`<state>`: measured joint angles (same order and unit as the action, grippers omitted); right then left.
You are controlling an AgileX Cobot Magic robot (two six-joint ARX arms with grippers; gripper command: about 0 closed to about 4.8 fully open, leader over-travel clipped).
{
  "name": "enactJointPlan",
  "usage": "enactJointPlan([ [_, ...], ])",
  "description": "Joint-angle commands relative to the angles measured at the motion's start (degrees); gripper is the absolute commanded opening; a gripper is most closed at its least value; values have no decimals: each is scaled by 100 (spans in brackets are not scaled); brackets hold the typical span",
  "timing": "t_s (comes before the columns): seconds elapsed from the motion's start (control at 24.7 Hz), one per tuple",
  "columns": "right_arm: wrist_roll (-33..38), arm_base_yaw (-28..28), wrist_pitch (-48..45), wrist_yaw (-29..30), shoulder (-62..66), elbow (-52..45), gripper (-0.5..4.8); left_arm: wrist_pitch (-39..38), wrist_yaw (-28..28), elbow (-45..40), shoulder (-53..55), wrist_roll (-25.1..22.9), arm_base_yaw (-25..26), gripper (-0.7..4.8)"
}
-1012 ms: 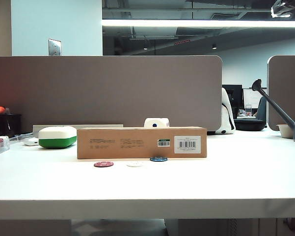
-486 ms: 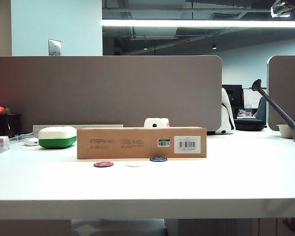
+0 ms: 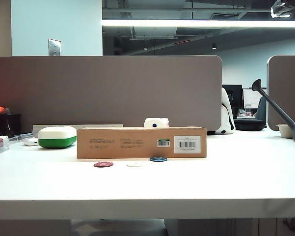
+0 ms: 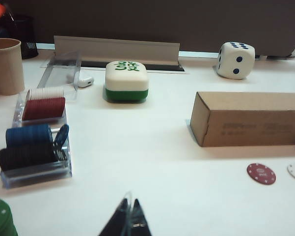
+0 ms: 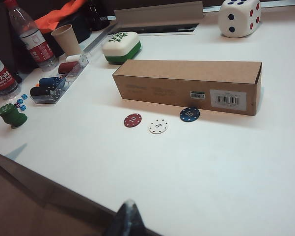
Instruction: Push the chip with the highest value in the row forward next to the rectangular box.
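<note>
The blue chip [image 3: 158,159] [image 5: 189,114], marked 50, lies right beside the front face of the rectangular box [image 3: 141,142] [image 5: 186,85] [image 4: 248,118], ahead of the other two chips. The red chip [image 3: 103,164] [image 5: 132,120] [image 4: 260,173] marked 10 and the white chip [image 3: 135,164] [image 5: 158,126] marked 5 lie a little nearer the front. My left gripper [image 4: 129,206] is shut and empty, hovering over bare table well away from the chips. Near the table's front edge, my right gripper [image 5: 129,206] is shut and empty. Neither gripper shows in the exterior view.
A green-and-white rounded case [image 3: 57,136] [image 4: 126,81] sits left of the box; a large die [image 3: 156,123] [image 5: 239,17] stands behind it. A clear chip rack [image 4: 34,142] [image 5: 56,86], paper cup [image 4: 6,65], green chip stack [image 5: 11,115] and bottles [image 5: 33,39] are at the left.
</note>
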<state>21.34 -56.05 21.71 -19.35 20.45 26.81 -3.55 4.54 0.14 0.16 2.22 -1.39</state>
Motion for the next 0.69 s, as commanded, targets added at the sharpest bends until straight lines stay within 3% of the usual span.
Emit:
enactJointPlan([
  [0.04,4,2,-83,-2,-4,17,-5,269,-122,28,-2,-7,4,-5],
  [0.69,4,2,-85,-2,-4,17,-5,452,-234,28,-2,-2,2,-5],
])
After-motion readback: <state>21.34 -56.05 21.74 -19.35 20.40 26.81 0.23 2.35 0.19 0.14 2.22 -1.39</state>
